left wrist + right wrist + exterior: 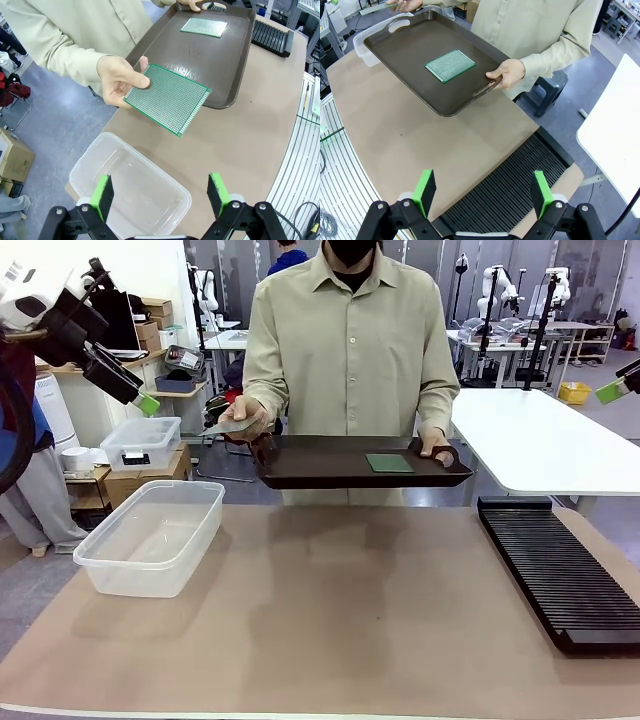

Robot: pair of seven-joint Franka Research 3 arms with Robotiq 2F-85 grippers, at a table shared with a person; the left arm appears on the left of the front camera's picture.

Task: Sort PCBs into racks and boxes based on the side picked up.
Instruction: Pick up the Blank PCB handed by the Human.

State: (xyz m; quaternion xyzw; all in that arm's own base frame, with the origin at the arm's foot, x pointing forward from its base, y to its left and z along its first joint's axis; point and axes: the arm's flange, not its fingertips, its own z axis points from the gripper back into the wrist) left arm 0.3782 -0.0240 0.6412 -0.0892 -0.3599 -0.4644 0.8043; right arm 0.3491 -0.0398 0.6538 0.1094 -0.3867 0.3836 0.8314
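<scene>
One board (203, 27) on the tray (200, 70); person (350, 350) holds a second board (167, 98) at its edge. One tub (110, 552), one rack (560, 570). Left hand (160, 179), right hand (483, 173): wide.

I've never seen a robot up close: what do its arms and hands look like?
The left arm is white. The left hand and right hand are both black, each with two straight fingers tipped by bright green pads and small bolts at the joints.
</scene>
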